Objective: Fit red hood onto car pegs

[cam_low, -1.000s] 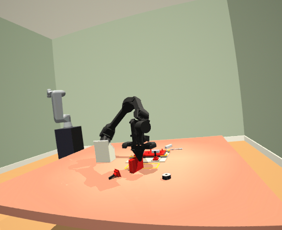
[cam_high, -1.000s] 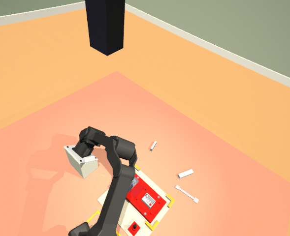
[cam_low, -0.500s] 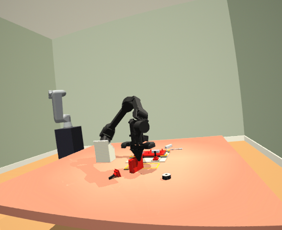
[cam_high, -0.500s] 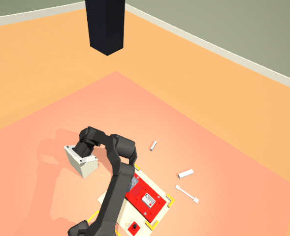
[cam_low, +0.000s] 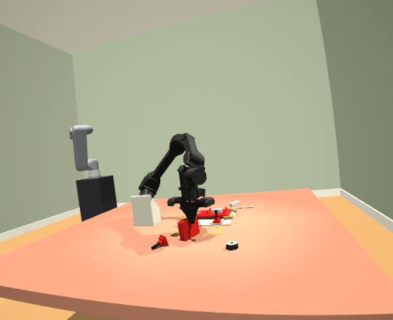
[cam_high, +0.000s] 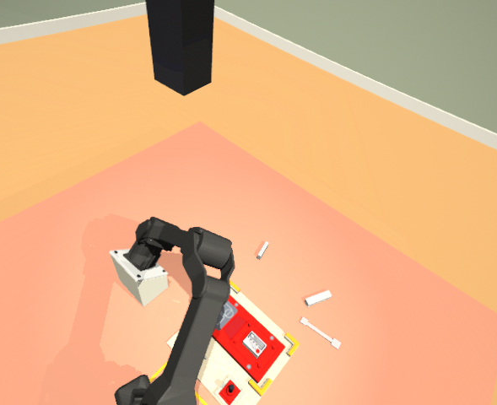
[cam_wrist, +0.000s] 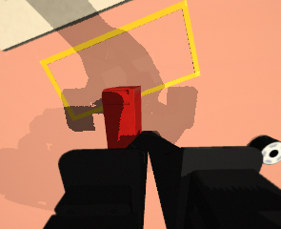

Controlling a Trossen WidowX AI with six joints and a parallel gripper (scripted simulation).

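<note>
The red hood (cam_low: 188, 231) (cam_wrist: 123, 114) stands on a narrow side on the table, by the yellow outline (cam_low: 221, 230) (cam_wrist: 121, 34). My gripper (cam_low: 193, 222) (cam_wrist: 147, 135) is shut with nothing between its fingers. Its tips are close against or just beside the hood's upper part; whether they touch it I cannot tell. The red chassis (cam_high: 262, 368) (cam_low: 205, 215) sits in the cream jig (cam_high: 236, 374) with yellow corners. The engine block (cam_high: 254, 343) is on its deck, with short pegs around it. My arm hides part of the chassis in the top view.
A red square part with a black knob (cam_high: 229, 391) stands on the jig board. A red part with a black stem (cam_low: 163, 240) and a black wheel (cam_low: 231, 245) (cam_wrist: 273, 153) lie nearer the exterior camera. White bars (cam_high: 262, 250) (cam_high: 318, 298) and a white link (cam_high: 320, 332) lie beyond the jig.
</note>
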